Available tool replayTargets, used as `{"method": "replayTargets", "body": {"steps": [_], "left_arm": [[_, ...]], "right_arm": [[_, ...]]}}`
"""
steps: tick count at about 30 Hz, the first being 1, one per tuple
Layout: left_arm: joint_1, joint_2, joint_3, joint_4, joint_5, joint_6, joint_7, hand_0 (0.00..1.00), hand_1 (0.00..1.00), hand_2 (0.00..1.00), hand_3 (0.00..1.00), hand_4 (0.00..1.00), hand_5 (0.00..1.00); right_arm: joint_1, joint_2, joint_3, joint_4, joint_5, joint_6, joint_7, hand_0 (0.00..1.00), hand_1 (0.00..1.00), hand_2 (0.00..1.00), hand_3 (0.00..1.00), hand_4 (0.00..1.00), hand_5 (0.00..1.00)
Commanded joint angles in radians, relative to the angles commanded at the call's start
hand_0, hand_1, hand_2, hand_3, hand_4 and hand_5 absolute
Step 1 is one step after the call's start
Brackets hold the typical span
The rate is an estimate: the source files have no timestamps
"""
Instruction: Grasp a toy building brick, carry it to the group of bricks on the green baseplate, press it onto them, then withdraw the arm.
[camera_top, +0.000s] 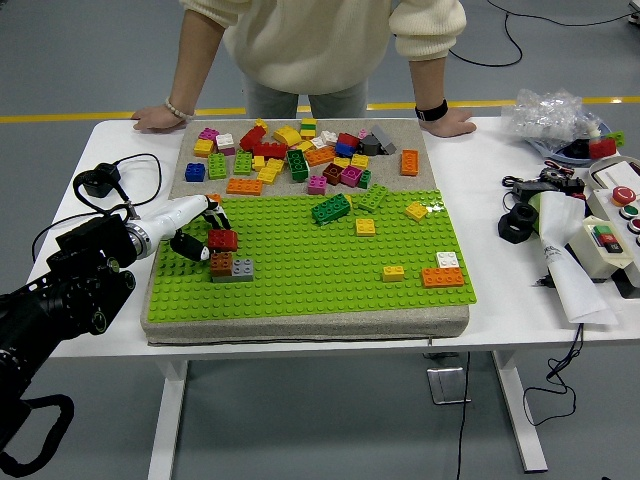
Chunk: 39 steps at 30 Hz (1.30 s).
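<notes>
On the left side of the green baseplate (320, 265), my left hand (200, 233) has its fingers curled around a red brick (222, 240). That brick sits against the top of a small group: a brown brick (220, 264) and a grey brick (241, 268). The black left arm comes in from the lower left. A pile of loose coloured bricks (300, 155) lies on the grey mat beyond the plate. My right arm is out of view.
A person stands at the far side with both hands resting on the table edge (160, 119). Single bricks lie on the plate: green (330, 208), yellow (365, 226), orange (441, 277). Cables, a control box (612, 225) and paper crowd the right side.
</notes>
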Motion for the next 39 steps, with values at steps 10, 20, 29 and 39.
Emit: {"method": "replayTargets", "body": {"steps": [10, 20, 29, 39], "left_arm": [[-0.001, 0.006, -0.001, -0.008, -0.018, -0.009, -0.001, 0.798, 0.646, 0.534, 0.518, 0.710, 0.008], [0.002, 0.027, -0.025, -0.059, 0.000, -0.026, 0.001, 0.777, 0.628, 0.535, 0.517, 0.715, 0.002], [0.007, 0.062, -0.042, -0.145, 0.006, -0.051, 0.006, 0.748, 0.618, 0.533, 0.514, 0.686, 0.005], [0.042, 0.100, -0.052, -0.289, 0.004, -0.092, 0.030, 0.743, 0.614, 0.532, 0.512, 0.669, 0.003]], "right_arm": [[0.002, -0.001, 0.003, 0.000, 0.005, 0.001, 0.001, 0.781, 0.705, 0.741, 0.681, 0.947, 0.692], [0.001, -0.003, 0.007, 0.000, 0.009, 0.001, 0.004, 0.781, 0.705, 0.741, 0.680, 0.947, 0.692], [0.001, -0.009, 0.014, 0.000, 0.010, 0.002, 0.006, 0.782, 0.704, 0.741, 0.680, 0.946, 0.692], [0.000, -0.020, 0.025, 0.000, 0.006, 0.008, 0.011, 0.781, 0.704, 0.741, 0.679, 0.946, 0.692]]}}
